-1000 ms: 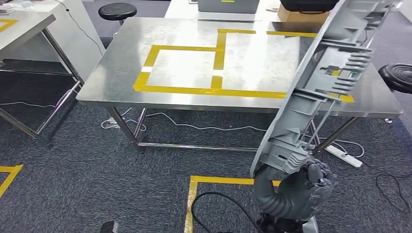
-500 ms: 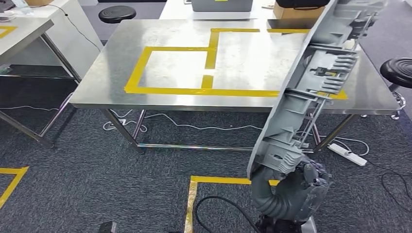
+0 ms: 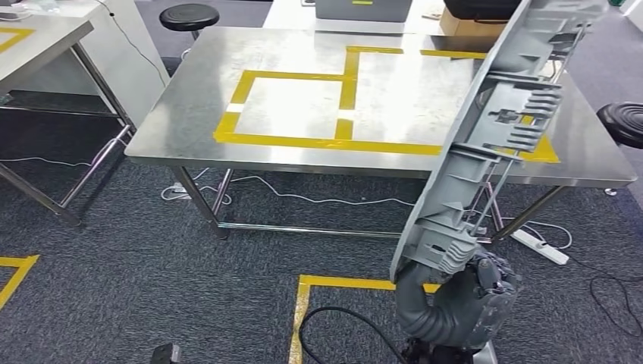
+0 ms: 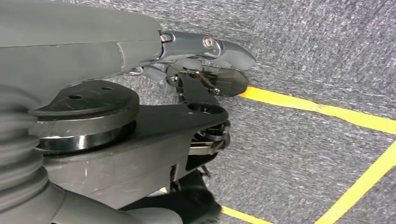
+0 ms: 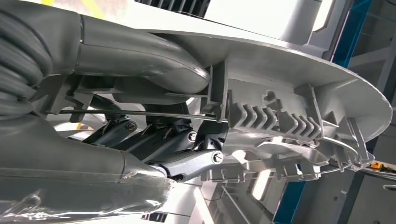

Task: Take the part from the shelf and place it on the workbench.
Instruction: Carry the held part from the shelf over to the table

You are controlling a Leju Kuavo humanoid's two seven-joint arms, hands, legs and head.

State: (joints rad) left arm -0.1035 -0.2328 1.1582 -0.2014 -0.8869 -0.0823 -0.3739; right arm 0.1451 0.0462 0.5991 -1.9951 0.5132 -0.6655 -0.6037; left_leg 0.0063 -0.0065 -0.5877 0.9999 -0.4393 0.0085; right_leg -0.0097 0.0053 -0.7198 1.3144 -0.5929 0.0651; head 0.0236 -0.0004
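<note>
1. Head view: the right robot hand, low in the right of the frame, is clamped on the lower end of the long grey part, which rises tilted up to the upper right corner.
2. The part is in the air, its upper stretch overlapping the right portion of the steel worktop in the picture; it does not rest on it.
3. The worktop's near edge runs across the middle of the frame, with yellow tape marking rectangles on its surface.
4. Dark carpet lies open between the robot and that near edge, crossed by a white cable under the worktop.
5. A round black stool stands at the upper left, another at the right edge.
6. Left wrist view: the left robot hand hangs over the carpet holding nothing, its fingers extended.
</note>
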